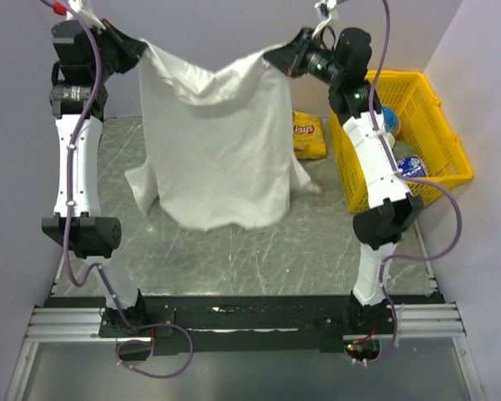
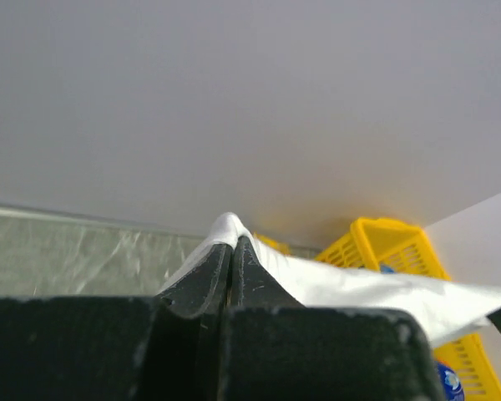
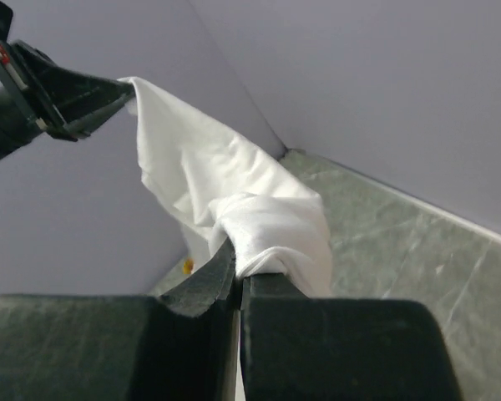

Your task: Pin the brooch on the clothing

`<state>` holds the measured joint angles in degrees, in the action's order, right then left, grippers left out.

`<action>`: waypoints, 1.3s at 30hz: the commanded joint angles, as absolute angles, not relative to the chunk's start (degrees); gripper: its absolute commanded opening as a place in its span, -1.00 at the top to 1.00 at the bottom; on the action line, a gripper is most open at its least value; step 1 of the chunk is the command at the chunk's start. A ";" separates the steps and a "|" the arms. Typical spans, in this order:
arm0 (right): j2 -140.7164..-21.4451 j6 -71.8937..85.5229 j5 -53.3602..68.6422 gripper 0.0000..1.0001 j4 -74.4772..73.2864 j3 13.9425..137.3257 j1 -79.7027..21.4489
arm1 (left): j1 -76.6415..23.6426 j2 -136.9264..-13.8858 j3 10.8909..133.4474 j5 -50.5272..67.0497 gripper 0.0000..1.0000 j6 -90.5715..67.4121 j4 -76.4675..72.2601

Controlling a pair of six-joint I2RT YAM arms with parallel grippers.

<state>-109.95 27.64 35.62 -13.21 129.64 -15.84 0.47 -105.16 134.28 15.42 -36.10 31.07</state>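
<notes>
Two tools, the left tool [image 1: 140, 46] and the right tool [image 1: 277, 57], hold a plain white cotton T-shirt [image 1: 217, 142] aloft over a grey marbled bench [image 1: 234, 251], the garment spread between them like washing on a line. The left tool, raised high at the far left, is clenched on one upper corner of the fabric; the left wrist view shows its black fingers pressed together with a small fold of white cloth peeking past the tips. The right tool, equally high at the far right, is clamped on the opposite upper corner, and the right wrist view shows a bunched roll of cloth draped over its closed fingers. The top edge of the shirt sags in a shallow dip between the two grips. The body of the shirt hangs in front of the pale back wall, and its lower hem and a sleeve hang over the bench. A yellow crisp bag [image 1: 309, 136] lies on the bench just beside the shirt's right edge, partly hidden behind it. A yellow plastic lattice basket [image 1: 438, 117] stands at the right side of the bench, close to the right arm, with blue-and-white packets [image 1: 411, 167] inside.
</notes>
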 commanded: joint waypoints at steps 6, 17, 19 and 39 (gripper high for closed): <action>-102.85 27.34 36.21 1.00 2.09 131.51 -13.97 | 2.46 -93.90 132.38 19.87 0.98 -38.06 13.63; -85.97 27.17 45.00 1.00 12.84 88.98 -14.76 | 2.46 -67.87 83.18 16.27 0.98 -36.48 3.69; -81.77 26.46 44.65 1.00 12.83 77.77 -14.85 | 2.37 -61.72 71.23 15.38 0.98 -36.48 3.95; -57.93 25.58 40.70 1.00 -4.11 33.31 -24.61 | -1.30 -35.51 39.72 20.91 0.98 -39.46 33.90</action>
<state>-62.48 27.05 42.26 1.58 33.69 -24.38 0.38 -36.95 40.25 17.74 -37.71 27.68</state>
